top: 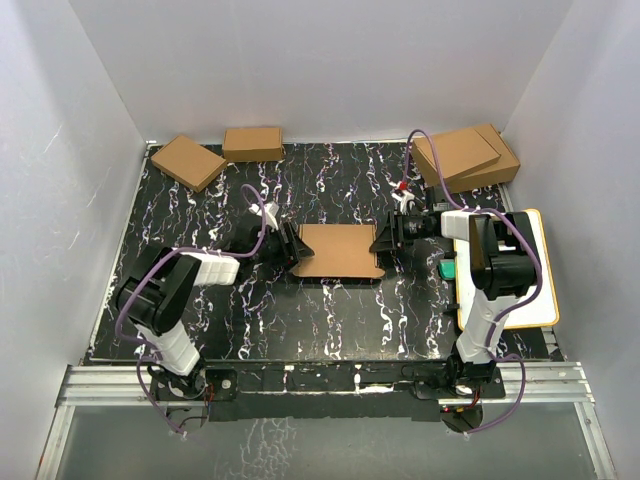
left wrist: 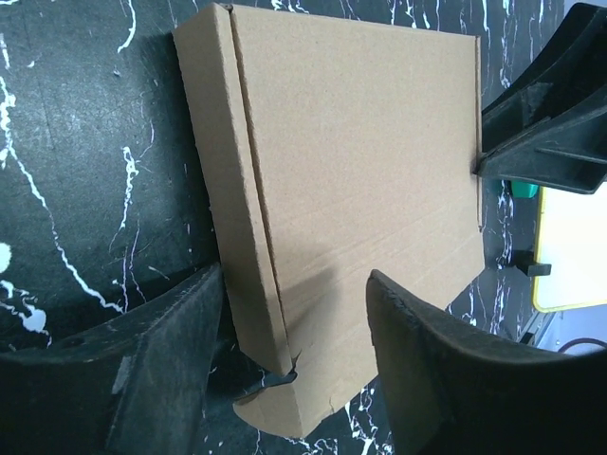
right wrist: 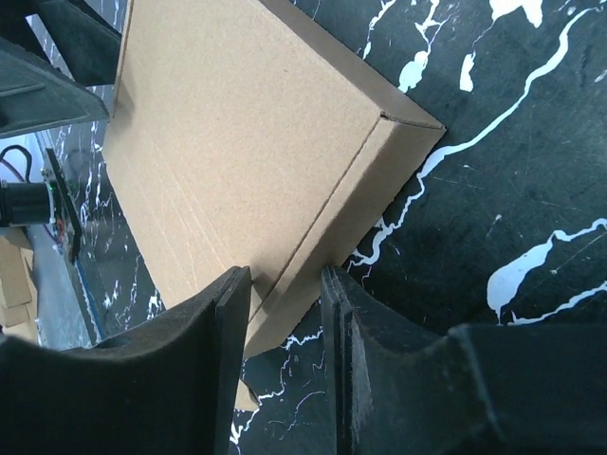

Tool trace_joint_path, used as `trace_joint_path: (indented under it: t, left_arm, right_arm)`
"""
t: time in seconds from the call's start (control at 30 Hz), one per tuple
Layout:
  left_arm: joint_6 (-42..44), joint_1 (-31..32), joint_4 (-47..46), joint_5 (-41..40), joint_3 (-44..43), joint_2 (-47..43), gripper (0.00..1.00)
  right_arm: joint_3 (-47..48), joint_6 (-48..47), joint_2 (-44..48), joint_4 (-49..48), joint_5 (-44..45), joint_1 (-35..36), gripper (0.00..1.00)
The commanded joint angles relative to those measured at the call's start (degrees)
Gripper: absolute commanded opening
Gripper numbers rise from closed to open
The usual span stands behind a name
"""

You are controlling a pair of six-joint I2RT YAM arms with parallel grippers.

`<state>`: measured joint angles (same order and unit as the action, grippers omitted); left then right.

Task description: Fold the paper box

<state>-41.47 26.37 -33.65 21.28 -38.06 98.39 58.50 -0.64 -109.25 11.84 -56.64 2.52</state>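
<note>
Paper box [top: 338, 250] plain brown — table [top: 300, 322] blk w/ white marbling.

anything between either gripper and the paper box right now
Nothing visible stands in the way. The left gripper is already at the paper box, its fingers straddling the box's left edge, and the right gripper straddles the right edge the same way.

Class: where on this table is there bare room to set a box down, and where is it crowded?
Free: the back middle, between the small boxes and the stacked boxes; the front strip, nearer than the paper box. Crowded: the centre, around the paper box.
</note>
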Motion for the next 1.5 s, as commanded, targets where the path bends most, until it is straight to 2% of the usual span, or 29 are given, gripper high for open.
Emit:
trace_joint_path:
  t: [0.0, 0.1, 0.2, 0.37, 0.67, 1.03, 1.23, 1.47]
  left_arm:
    - [1.0, 0.17, 2.65, -2.52, -0.86, -4.82, 0.63]
    - [0.97, -0.22, 3.55, -5.27, 0.28, -6.86, 0.71]
    - [0.01, -0.84, 3.09, -5.39, 1.65, -8.39, 0.77]
    - [-2.93, -1.55, 0.39, -3.34, 3.84, -8.69, 0.79]
    - [-10.02, -1.59, -6.71, -0.62, 5.38, -4.42, 0.83]
    - [-18.21, -0.75, -14.92, -2.43, 9.4, -0.78, 0.82]
    - [-19.48, 0.0, -17.02, -2.97, 9.76, 1.5, 0.75]
    - [-18.83, 0.02, -17.77, -3.68, 10.65, -0.29, 0.76]
  right_arm:
    - [1.59, 1.15, -1.0, -1.9, 0.99, 0.26, 0.4]
    - [1.45, 1.66, -1.96, -1.91, 2.76, 0.2, 0.37]
    - [1.35, 2.1, -2.74, -1.82, 3.06, -0.16, 0.29]
    - [1.12, 2.81, -3.79, -1.82, 2.93, -1.2, 0.24]
    - [1.01, 3.61, -5.08, -1.73, 2.8, -2.3, 0.22]
    - [0.91, 4.03, -6.08, -1.55, 3.49, -2.35, 0.21]
    - [0.91, 3.94, -6.65, -1.3, 3.57, -2.35, 0.21]
    - [0.83, 4.06, -6.76, -1.05, 3.93, -4.11, 0.21]
